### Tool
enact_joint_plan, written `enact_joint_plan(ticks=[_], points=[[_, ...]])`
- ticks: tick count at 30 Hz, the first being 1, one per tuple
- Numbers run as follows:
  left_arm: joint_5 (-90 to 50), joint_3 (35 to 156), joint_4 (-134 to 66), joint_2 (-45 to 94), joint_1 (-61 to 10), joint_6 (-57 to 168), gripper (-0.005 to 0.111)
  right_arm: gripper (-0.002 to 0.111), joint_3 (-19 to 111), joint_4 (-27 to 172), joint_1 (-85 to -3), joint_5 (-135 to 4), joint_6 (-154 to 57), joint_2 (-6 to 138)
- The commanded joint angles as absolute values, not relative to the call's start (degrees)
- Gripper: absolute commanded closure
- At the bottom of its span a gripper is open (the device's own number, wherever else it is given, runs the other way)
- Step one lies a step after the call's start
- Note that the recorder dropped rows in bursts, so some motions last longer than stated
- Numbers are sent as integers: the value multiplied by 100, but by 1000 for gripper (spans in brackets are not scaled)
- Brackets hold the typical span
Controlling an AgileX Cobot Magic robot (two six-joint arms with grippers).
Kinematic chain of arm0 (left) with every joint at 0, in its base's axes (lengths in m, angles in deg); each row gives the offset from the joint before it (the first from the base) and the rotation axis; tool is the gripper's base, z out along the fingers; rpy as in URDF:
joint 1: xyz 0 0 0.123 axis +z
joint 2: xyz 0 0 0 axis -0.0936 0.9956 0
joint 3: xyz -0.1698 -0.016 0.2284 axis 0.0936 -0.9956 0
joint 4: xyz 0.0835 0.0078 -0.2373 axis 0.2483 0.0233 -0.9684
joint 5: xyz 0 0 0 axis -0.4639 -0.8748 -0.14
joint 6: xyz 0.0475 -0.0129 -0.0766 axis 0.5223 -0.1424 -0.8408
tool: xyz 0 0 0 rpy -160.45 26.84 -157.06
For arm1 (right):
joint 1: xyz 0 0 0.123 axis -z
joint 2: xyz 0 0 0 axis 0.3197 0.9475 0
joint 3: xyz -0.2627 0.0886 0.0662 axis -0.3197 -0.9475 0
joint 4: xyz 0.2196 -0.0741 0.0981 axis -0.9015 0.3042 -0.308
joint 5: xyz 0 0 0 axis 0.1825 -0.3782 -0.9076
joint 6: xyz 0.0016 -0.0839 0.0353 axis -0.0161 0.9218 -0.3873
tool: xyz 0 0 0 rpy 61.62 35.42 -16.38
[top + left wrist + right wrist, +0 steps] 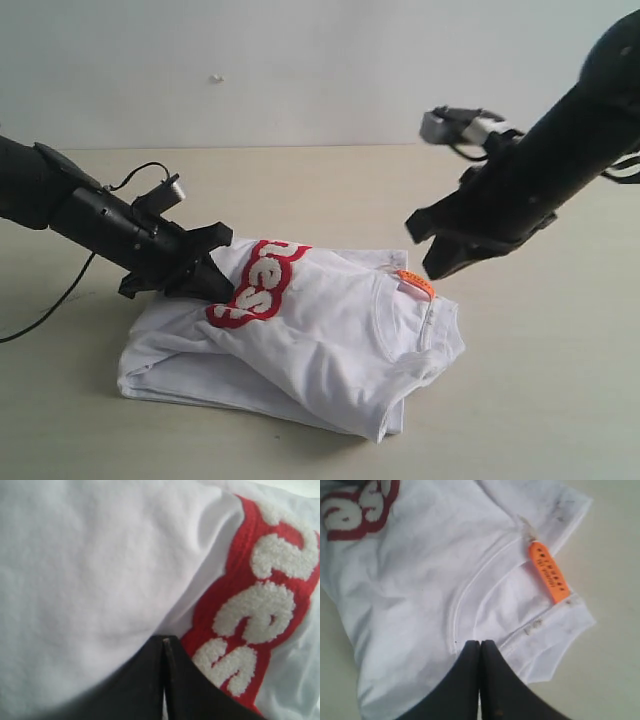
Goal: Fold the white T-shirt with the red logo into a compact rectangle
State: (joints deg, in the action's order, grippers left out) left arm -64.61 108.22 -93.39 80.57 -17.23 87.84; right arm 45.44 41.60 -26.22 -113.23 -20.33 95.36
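White T-shirt (pixel 330 340), lower centre of frame: we list it loosely folded on the surface (pixel 540 400), red logo (pixel 255 285) uppermost. Left hand (pixel 225 290): closed, tip pressed beside the logo, probably tucking a fold. Right hand (pixel 437 270): closed, empty, poised above the collar.

Only the end of the red logo (pixel 258 290) shows, centre left in the exterior view. Its other letters vanish where the white T-shirt (pixel 330 330) folds under itself, and the top layer covers the lower ones. The left arm (pixel 60 200) runs off the left edge, the right arm (pixel 560 150) off the upper right corner. Print on the orange tag (pixel 548 572) is too small to read. In the left wrist view the fingers (pixel 140 685) of the left gripper (pixel 164 641) are a dark blur.
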Motion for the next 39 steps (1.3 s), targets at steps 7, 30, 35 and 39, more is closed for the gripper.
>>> enact_joint_plan(ticks=[7, 30, 35, 39], points=[[-6381, 10809, -8986, 8154, -1674, 8909, 104, 108, 4576, 4673, -3535, -10255, -2133, 10534], [-5447, 10809, -8077, 8154, -1649, 8846, 104, 108, 5748, 4769, -3534, -9357, -3022, 11852], [-5268, 10940, -7720, 8154, -1445, 8846, 104, 108, 5863, 6376, -3534, -9413, -4442, 11930], [-5333, 11116, -7695, 8154, -1261, 8871, 104, 108, 5865, 6913, -3534, -9387, -4831, 11940]])
